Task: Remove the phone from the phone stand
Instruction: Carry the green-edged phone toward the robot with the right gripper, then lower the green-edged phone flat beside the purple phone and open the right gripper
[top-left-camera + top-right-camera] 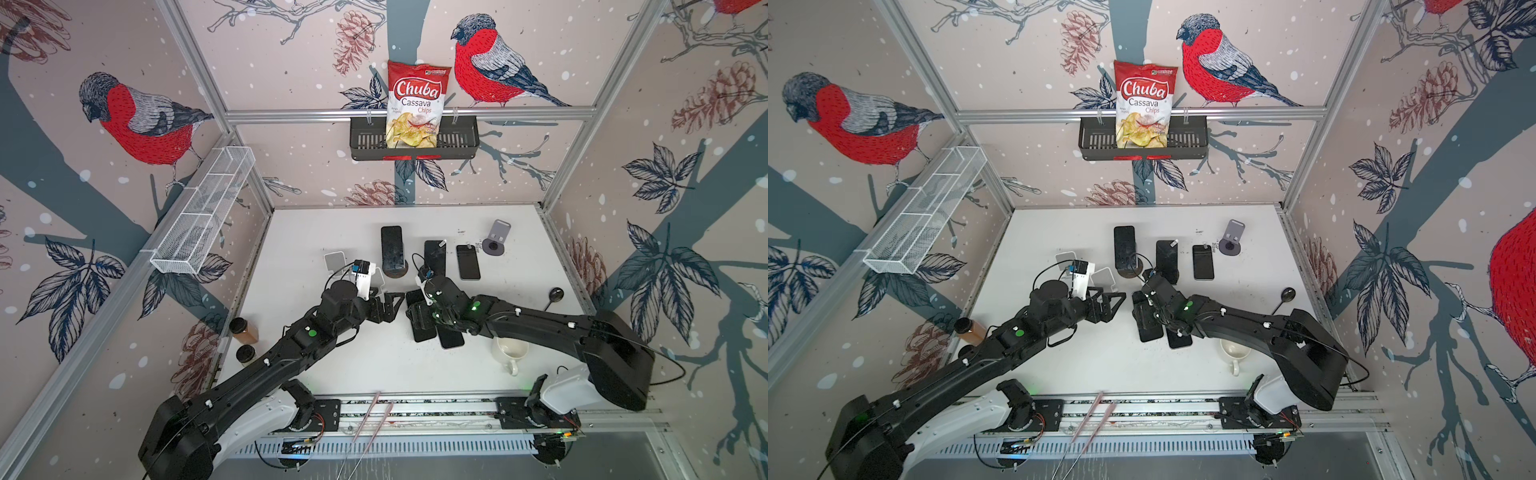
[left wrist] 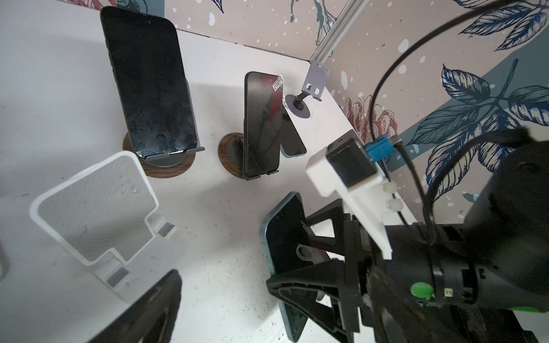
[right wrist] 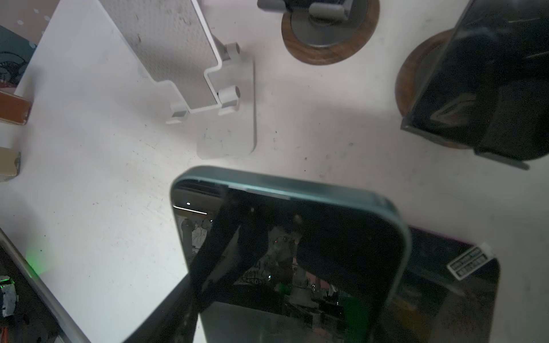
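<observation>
My right gripper (image 1: 419,312) is shut across the side edges of a teal-edged phone (image 1: 424,332) (image 3: 297,252), holding it tilted low over the table, screen toward the wrist camera. In the left wrist view the phone (image 2: 282,234) shows at a slant. It partly covers a second phone (image 3: 463,282) with a sticker, lying flat. An empty white phone stand (image 1: 376,277) (image 2: 98,208) (image 3: 178,44) sits just behind the grippers. My left gripper (image 1: 391,306) (image 1: 1111,305) is open and empty, its fingers (image 2: 148,308) pointing at the held phone from the left.
Two dark phones lean on wood-based stands (image 1: 392,249) (image 1: 434,255). Another phone (image 1: 468,262) lies flat to their right, near an empty grey stand (image 1: 496,237). A second white stand (image 1: 334,262), a mug (image 1: 509,351), a spoon (image 1: 555,296) and jars (image 1: 243,330) ring the workspace.
</observation>
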Available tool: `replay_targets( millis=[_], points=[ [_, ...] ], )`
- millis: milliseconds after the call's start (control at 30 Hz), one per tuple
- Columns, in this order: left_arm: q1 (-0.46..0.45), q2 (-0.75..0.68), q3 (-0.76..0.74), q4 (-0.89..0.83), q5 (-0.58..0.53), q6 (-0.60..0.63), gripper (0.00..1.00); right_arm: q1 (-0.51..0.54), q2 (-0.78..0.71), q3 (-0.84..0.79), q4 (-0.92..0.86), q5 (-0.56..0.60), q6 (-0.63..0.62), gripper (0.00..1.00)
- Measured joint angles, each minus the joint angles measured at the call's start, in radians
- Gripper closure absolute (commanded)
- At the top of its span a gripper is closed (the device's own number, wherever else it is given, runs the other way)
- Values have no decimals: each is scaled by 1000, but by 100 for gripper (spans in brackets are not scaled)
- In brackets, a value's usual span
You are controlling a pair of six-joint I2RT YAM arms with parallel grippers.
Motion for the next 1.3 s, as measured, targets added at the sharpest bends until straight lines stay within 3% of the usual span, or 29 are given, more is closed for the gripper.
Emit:
replay_targets(
  millis=[433, 1300],
  points=[
    [-9, -4, -41, 30, 0, -1, 3, -8, 107, 29, -50, -54, 79, 33],
    [-10, -38, -80, 42, -27, 17, 3, 1, 266, 124, -85, -19, 138, 31]
  ],
)
